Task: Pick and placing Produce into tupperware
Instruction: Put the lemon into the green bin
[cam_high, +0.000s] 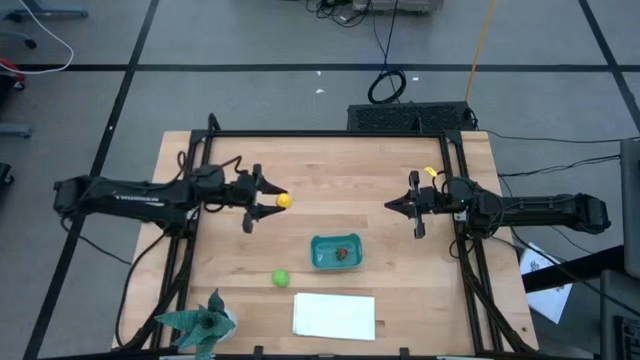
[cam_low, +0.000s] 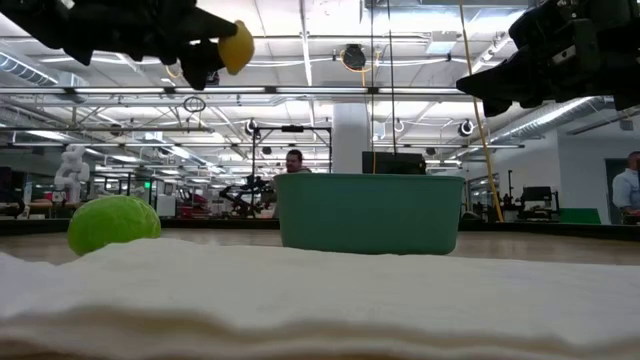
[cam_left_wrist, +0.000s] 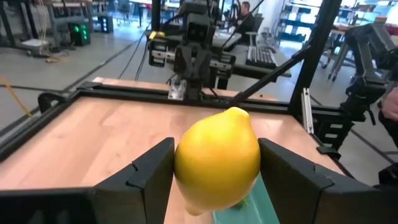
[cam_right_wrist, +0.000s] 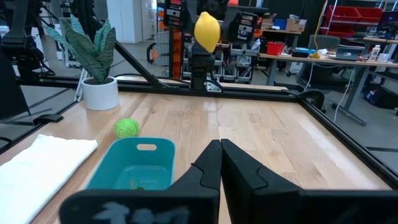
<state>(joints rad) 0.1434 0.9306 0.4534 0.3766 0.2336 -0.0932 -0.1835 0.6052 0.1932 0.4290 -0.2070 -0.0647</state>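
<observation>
My left gripper hovers over the table's left-middle, shut on the yellow lemon. The low view shows that lemon high above the tabletop. The teal tub stands on the table toward the near side, with a small reddish thing inside. The round green ball rests on the wood left of the tub, a little nearer. My right gripper is shut and empty in the air over the table's right-middle, its fingers pointing toward the left arm. My left gripper pinches the lemon between its two fingers, one on each flank at its widest part. The fingers come level, pointing toward the table's right. The lemon is lifted clear of the table, and its pointed end sticks out past the fingertips.
A flat white sheet lies at the near edge in front of the tub. A teal spiky plant in a white pot stands at the near-left corner. A black frame runs along the table's edges. Bare wood lies between the two grippers.
</observation>
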